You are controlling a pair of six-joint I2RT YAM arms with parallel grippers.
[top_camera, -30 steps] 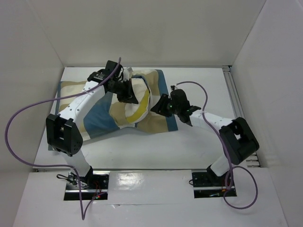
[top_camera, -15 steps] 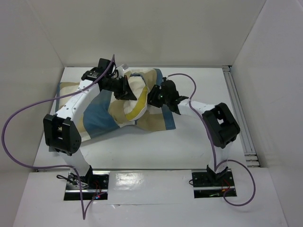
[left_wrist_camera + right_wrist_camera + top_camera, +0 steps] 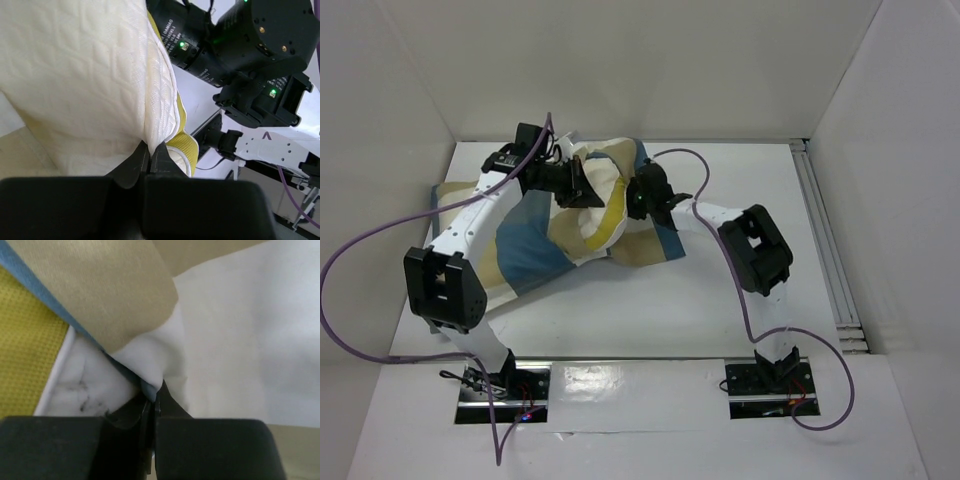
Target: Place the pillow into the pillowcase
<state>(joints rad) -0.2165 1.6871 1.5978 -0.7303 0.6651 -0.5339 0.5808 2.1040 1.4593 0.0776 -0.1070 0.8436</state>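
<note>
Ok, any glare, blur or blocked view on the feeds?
Top external: sharp, even light, a glare patch on the near ledge. Left wrist: the pillow quilting crisp, the left gripper a dark blur below. Right wrist: the pillowcase slightly soft, the right gripper blocks the bottom.

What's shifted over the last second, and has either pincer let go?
The right pincer moved left and toward the far wall, open, and has just closed on the pillowcase edge; its elbow folded inward. The left pincer edged slightly left. No visible release: left shut on the pillow, right on the pillowcase.
</note>
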